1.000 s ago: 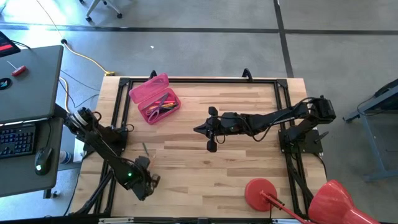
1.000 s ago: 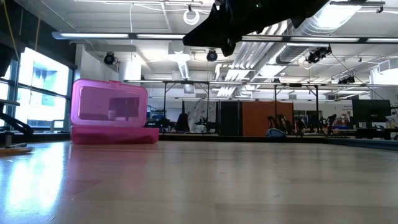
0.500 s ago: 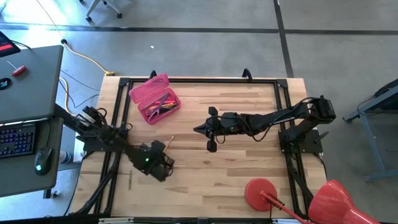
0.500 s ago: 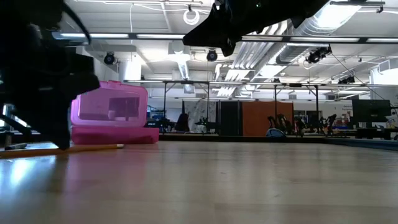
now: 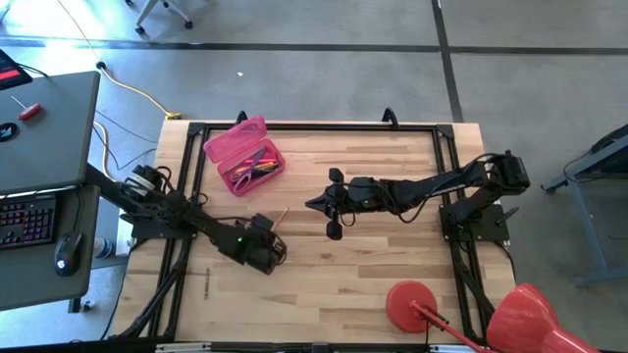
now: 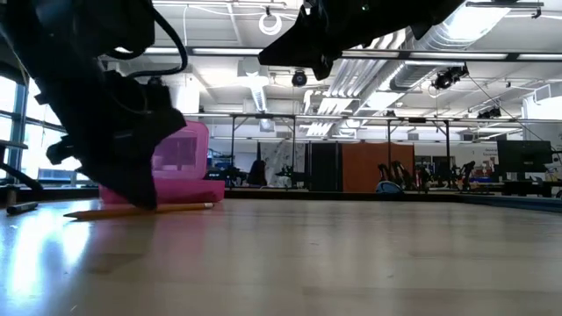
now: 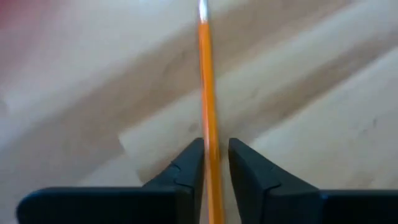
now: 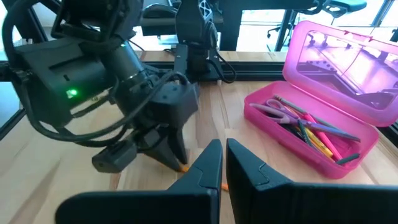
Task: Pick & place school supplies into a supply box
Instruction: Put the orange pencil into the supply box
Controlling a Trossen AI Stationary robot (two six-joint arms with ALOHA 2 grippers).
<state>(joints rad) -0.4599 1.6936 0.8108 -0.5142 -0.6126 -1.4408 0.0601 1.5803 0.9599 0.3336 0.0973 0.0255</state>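
Pale wooden tabletop (image 5: 392, 255): left gripper (image 7: 214, 163), jaws slightly apart, straddles a thin orange pencil (image 7: 207, 106) near the open pink plastic box (image 5: 245, 157); right gripper (image 5: 316, 204) hovers pressed together.

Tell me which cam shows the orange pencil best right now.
Left wrist view: the orange pencil runs lengthwise on the wood between the left gripper fingers, unobstructed. Low view shows it lying flat, partly behind the arm. High view shows only a short end; right wrist view just a sliver under that gripper.

pencil (image 5: 278, 219) on table (image 5: 392, 275) – box (image 5: 244, 157) behind it, pens (image 8: 314, 134) inside.
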